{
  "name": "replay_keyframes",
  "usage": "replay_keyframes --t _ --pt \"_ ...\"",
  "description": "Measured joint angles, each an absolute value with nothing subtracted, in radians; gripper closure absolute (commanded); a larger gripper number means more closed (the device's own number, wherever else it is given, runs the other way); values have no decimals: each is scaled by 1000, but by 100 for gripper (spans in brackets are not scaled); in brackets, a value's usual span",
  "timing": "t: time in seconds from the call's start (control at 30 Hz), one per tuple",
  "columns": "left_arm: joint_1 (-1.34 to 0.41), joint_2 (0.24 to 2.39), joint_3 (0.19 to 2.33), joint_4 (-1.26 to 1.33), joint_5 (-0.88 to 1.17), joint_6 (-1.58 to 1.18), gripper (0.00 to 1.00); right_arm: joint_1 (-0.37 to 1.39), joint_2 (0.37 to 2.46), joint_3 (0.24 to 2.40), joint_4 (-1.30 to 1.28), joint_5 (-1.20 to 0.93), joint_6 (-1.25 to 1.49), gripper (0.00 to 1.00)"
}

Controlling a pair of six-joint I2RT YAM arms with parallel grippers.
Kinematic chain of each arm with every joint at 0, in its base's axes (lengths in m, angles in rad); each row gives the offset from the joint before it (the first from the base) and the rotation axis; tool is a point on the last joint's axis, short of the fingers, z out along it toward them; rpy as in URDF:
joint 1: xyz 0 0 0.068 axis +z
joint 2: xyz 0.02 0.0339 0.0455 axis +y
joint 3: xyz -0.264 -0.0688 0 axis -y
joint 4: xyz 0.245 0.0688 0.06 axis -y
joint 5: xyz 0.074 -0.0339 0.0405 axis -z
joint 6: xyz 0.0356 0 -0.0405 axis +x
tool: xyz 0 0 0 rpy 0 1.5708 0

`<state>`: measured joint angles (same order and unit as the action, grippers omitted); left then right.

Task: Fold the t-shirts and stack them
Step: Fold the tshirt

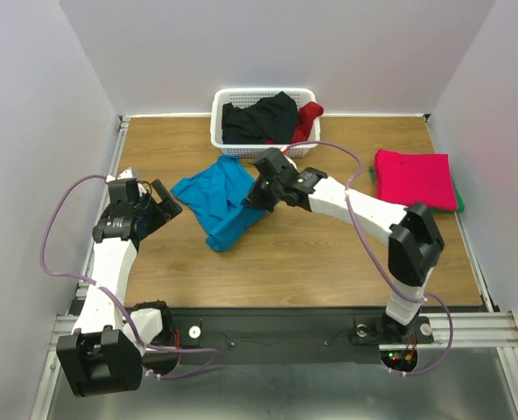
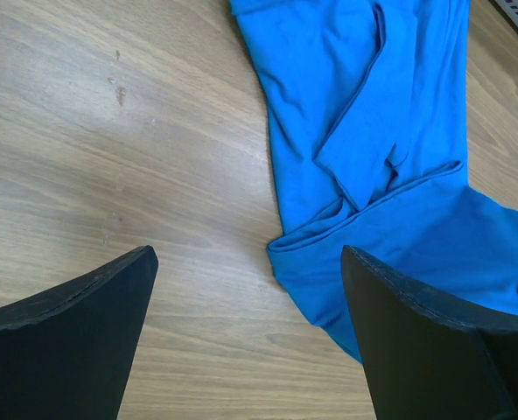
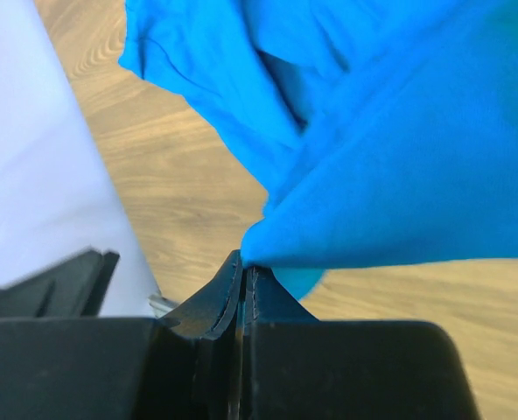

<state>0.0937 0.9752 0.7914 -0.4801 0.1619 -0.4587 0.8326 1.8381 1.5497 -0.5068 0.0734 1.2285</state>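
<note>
The turquoise-blue t-shirt (image 1: 217,199) lay crumpled on the worktop (image 1: 329,254) near the basket (image 1: 215,122), one edge pinched between the right fingers (image 3: 215,306); the left fingers (image 2: 75,306) stood spread beside its other edge, apparently clear of the cloth

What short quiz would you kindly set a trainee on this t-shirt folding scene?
1. True or false: the left gripper is shut on the blue t-shirt.
2. The white basket holds: A a black shirt and a dark red shirt; B a yellow shirt; C nothing.
3. Fill in: the folded magenta-red shirt lies on a ____ shirt.
Key: 1 false, it is open; the right gripper pinches it. 2 A. 3 green shirt.
</note>
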Motion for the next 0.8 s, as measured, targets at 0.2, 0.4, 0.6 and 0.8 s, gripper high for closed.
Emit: replay_keyframes --t 0.2,0.4,0.6,0.8 --pt "94 979 791 -477 169 -454 2 833 1662 1360 -500 83 1248 100" --pt "94 979 791 -475 170 -453 2 833 1486 1123 -484 83 1276 100" --pt "102 979 791 -474 175 -453 2 833 1193 833 -503 97 1337 100" --pt "111 979 791 -471 176 -453 2 833 960 706 -609 118 1396 100"
